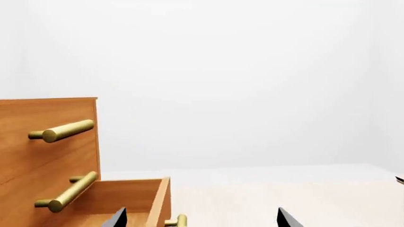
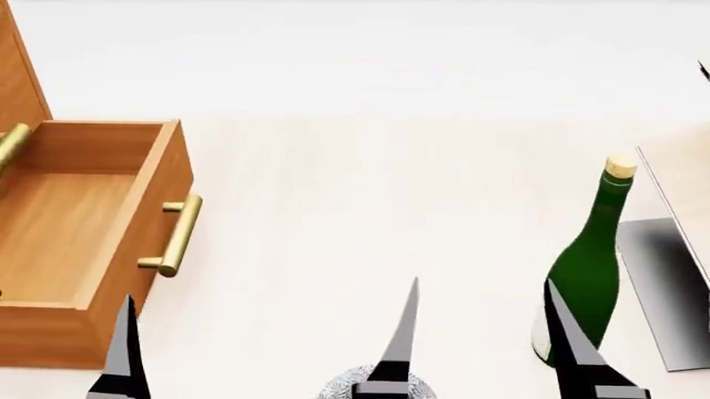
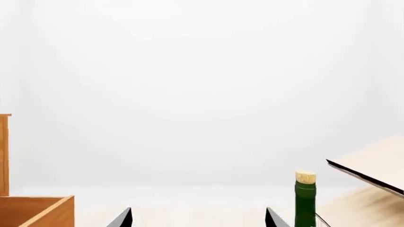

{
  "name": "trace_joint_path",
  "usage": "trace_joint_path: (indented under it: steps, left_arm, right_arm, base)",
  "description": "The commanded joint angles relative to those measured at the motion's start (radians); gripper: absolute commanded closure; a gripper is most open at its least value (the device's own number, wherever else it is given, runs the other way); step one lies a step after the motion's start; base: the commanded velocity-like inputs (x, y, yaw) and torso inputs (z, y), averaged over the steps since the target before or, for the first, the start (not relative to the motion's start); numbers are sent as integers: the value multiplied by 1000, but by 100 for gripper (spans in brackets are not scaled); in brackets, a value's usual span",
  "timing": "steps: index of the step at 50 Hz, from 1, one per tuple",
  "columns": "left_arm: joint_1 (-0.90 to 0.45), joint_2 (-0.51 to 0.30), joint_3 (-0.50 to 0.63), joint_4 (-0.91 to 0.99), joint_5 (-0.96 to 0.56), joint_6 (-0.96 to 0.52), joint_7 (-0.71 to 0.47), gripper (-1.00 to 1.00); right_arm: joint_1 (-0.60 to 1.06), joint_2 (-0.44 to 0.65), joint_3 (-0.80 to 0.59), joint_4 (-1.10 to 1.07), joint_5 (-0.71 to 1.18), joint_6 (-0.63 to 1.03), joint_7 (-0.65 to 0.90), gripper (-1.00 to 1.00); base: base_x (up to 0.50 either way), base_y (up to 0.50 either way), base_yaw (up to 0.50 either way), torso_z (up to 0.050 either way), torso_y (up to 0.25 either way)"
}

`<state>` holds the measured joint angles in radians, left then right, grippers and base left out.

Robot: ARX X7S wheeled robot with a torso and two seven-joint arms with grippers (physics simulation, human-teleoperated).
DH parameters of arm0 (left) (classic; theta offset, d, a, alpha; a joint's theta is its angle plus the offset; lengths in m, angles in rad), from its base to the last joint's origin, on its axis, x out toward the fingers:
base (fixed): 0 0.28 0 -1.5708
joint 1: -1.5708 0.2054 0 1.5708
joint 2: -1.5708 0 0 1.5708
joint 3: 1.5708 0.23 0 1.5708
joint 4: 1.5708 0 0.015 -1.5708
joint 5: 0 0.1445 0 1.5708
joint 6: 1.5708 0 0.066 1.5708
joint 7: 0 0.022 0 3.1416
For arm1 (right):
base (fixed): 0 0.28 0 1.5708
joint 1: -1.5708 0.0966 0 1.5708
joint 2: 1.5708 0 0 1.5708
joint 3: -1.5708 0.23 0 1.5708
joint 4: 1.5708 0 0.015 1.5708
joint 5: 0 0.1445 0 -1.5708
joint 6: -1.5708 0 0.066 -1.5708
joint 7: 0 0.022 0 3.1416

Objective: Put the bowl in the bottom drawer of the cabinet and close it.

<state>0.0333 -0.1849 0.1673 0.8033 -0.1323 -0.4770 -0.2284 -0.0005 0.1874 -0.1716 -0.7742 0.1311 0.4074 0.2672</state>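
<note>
Between the right jaws (image 2: 477,332), spread apart: only bare table. Left jaws (image 1: 198,217) also apart, beside the open bottom drawer (image 2: 66,224), ready to receive.

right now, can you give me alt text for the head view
The bottom drawer of the cabinet stands pulled open and empty at left, its brass handle facing the pale table. A corked green bottle stands at right, and the speckled bowl peeks in at the bottom edge behind a dark finger.
</note>
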Motion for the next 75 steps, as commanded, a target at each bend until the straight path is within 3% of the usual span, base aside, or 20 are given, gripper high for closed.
trace_joint_path:
  steps: [1, 46, 75]
  left_arm:
    - [8, 15, -21, 23, -10, 19, 25, -100]
    - [-5, -10, -15, 26, -43, -1, -21, -100]
    - [-13, -26, -1, 28, -67, -17, -37, -100]
  right_arm:
    - [10, 1, -13, 18, -40, -11, -33, -100]
    - [11, 10, -12, 33, 17, -29, -6, -100]
    - [6, 12, 2, 40, 63, -47, 22, -100]
  base:
    - [0, 500, 0, 0, 0]
    - [0, 499, 0, 0, 0]
    - [0, 0, 0, 43, 0]
